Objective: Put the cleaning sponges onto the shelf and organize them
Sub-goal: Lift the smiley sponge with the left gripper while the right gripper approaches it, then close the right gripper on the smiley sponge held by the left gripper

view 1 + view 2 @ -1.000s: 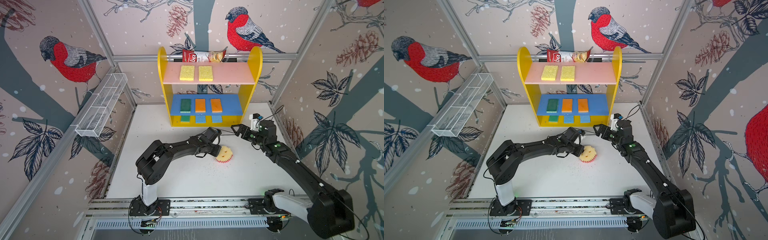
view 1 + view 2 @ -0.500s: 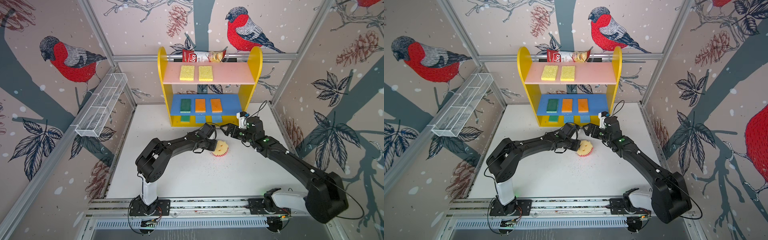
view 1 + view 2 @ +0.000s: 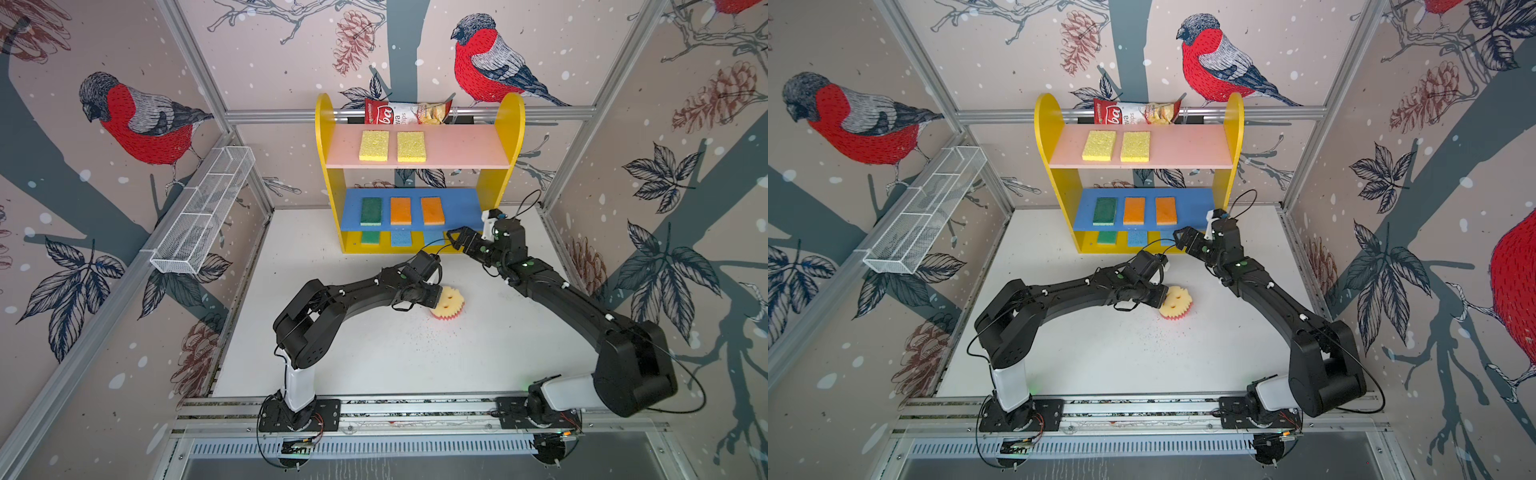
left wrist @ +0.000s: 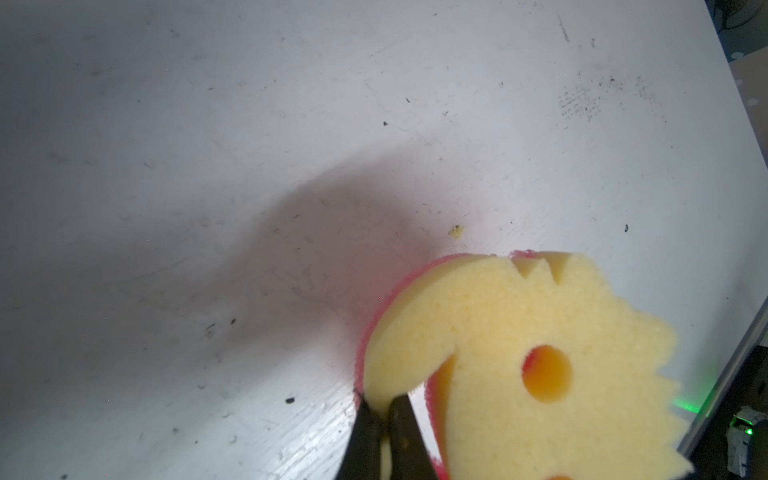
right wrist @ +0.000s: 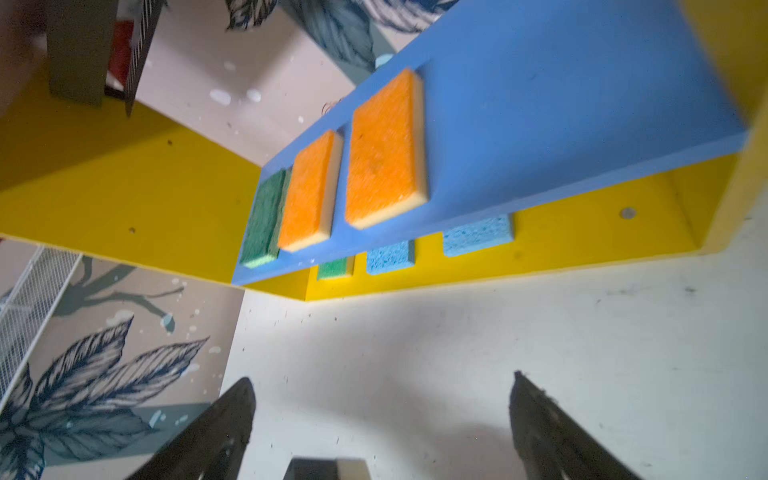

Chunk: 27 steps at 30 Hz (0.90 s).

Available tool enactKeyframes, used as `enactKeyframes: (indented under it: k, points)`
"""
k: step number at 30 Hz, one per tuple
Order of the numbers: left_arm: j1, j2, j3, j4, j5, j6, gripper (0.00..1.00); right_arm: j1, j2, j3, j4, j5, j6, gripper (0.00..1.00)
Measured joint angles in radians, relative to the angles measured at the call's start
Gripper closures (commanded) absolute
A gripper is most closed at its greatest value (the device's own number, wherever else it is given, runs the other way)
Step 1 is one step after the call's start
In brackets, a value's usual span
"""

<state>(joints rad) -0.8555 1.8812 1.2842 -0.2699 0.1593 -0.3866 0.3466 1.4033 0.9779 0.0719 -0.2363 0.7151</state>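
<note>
A round pale-yellow smiley sponge with a pink underside sits tilted, low over the white table in front of the shelf. My left gripper is shut on its rim. The shelf stands at the back. Two yellow sponges lie on its pink top board. One green sponge and two orange sponges lie on the blue board. A green sponge and two blue sponges lie on the base. My right gripper hangs open and empty by the shelf's right front corner.
A red-and-white chips bag lies behind the shelf top. A white wire basket hangs on the left wall. Crumbs dot the table below the round sponge. The two arms nearly meet in front of the shelf.
My right gripper has moved left and toward the shelf's front, staying open. The left gripper, still shut on the round sponge, shifted slightly toward the shelf and back.
</note>
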Motion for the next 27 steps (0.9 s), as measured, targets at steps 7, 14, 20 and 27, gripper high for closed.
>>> enactKeyframes:
  k: [7, 14, 20, 27]
  points:
    - [-0.003, -0.010, -0.003, 0.000, -0.001, 0.003, 0.97, -0.093, -0.094, -0.045, -0.022, -0.006, 0.015, 0.05]
    - [0.038, -0.037, -0.003, -0.001, 0.002, 0.021, 0.97, -0.192, -0.270, -0.197, -0.129, 0.001, -0.020, 0.07]
    - [0.087, -0.061, 0.022, -0.018, -0.007, 0.027, 0.97, -0.177, -0.317, -0.293, -0.181, -0.054, -0.043, 0.17]
    - [0.101, -0.085, 0.054, -0.034, -0.030, 0.046, 0.97, 0.114, -0.185, -0.218, -0.177, -0.102, -0.063, 0.13]
